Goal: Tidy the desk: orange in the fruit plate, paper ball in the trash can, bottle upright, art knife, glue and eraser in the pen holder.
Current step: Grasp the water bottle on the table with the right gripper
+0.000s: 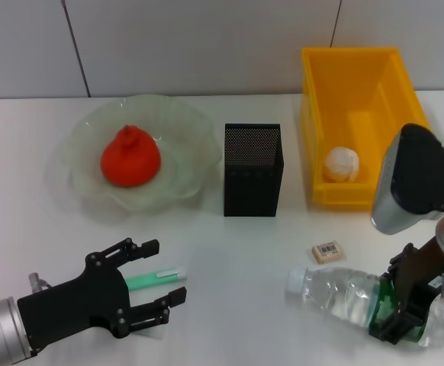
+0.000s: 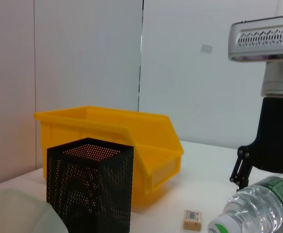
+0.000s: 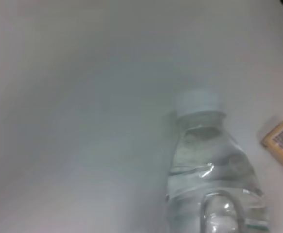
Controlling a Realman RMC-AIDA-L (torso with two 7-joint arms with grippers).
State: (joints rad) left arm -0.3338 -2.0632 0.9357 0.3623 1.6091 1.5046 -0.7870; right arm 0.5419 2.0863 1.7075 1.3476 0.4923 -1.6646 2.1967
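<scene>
Nearest, left gripper (image 1: 155,286) jaws spread wide over a green art knife (image 1: 155,278) by the tabletop (image 1: 230,259) front edge, right gripper (image 1: 402,309) jaws clamped around the lying clear bottle (image 1: 342,292), eraser (image 1: 328,251) just beyond, bare room between arms, black pen holder (image 1: 252,169) farther back.

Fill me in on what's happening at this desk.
The robot is tidying. Its right claw is around the bottle, which lies on its side. The left claw is open, fingers either side of a green pen-like item on the table. The orange sits in the plate, the paper ball in the yellow bin. The eraser lies loose near the holder.
</scene>
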